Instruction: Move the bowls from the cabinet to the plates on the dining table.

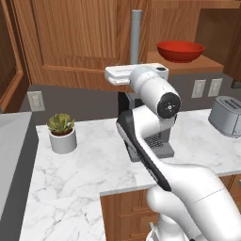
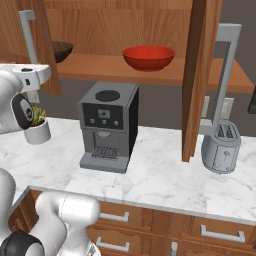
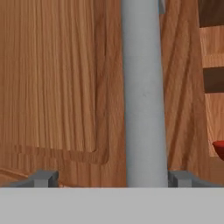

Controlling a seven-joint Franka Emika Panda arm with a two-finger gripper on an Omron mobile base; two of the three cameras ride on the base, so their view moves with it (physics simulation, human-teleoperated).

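Note:
The glossy red bowl [image 1: 180, 51] [image 2: 148, 57] sits on the shelf of the open brown cabinet [image 2: 197, 75]. The dark wood-grain bowl [image 2: 61, 50] peeks out on the same shelf, left of the red one, half hidden by the left door. My gripper [image 3: 113, 179] [image 1: 135, 71] is up at that left door, open. The door's grey bar handle [image 3: 144, 96] [image 1: 136, 35] stands between the fingertips [image 3: 43, 178], close to the right one and apart from the left one. An edge of the red bowl [image 3: 218, 149] shows at the right of the hand view. The plates and the dining table are out of view.
On the marble counter [image 1: 89, 160] below the cabinet stand a coffee machine [image 2: 107, 125], a grey toaster [image 2: 221, 147] [image 1: 228, 115] and a potted plant [image 1: 62, 134] [image 2: 37, 125]. The right cabinet door hangs open with its own long handle [image 2: 225, 75].

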